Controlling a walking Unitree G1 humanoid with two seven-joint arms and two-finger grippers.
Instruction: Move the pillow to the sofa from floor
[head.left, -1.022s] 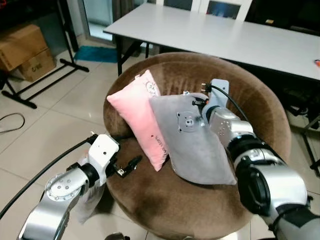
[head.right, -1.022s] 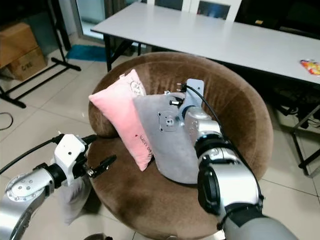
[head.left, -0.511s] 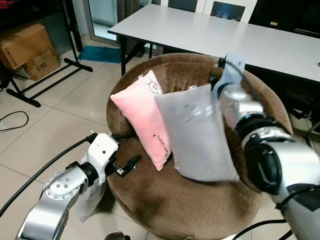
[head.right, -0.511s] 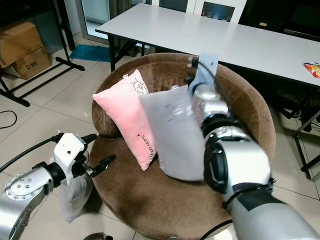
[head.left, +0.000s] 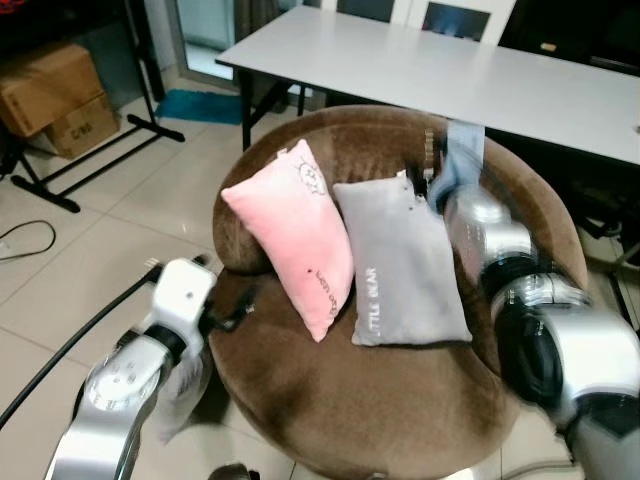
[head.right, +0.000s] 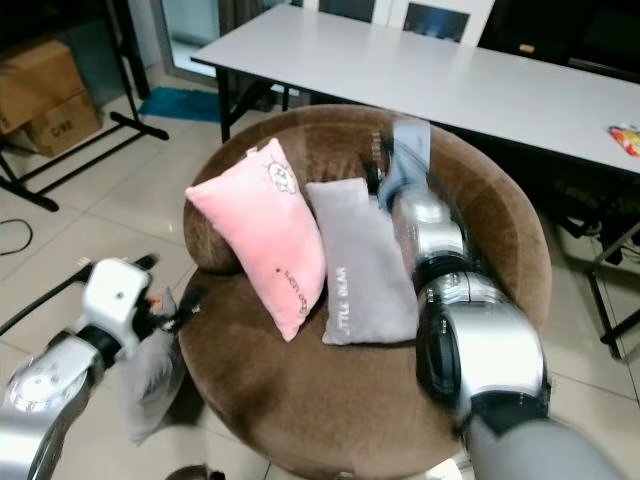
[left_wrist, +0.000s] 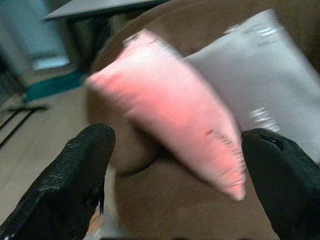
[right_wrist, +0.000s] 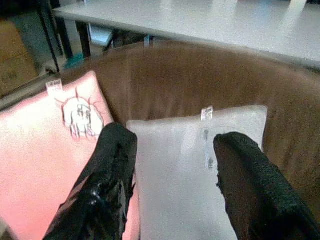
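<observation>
Grey pillow (head.left: 403, 262) lying on the brown sofa (head.left: 330, 400) beside the pink pillow (head.left: 290, 235), just below the released right hand (right_wrist: 170, 185), fingers spread; left hand (left_wrist: 175, 185) likewise open; a careless withdrawal could snag the pillow's top edge and drag it off

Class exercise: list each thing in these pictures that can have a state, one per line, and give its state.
Grey pillow: lying on the sofa, released.
Pink pillow: propped on edge beside it.
Right gripper: open above the grey pillow.
Left gripper: open, holding nothing.
</observation>
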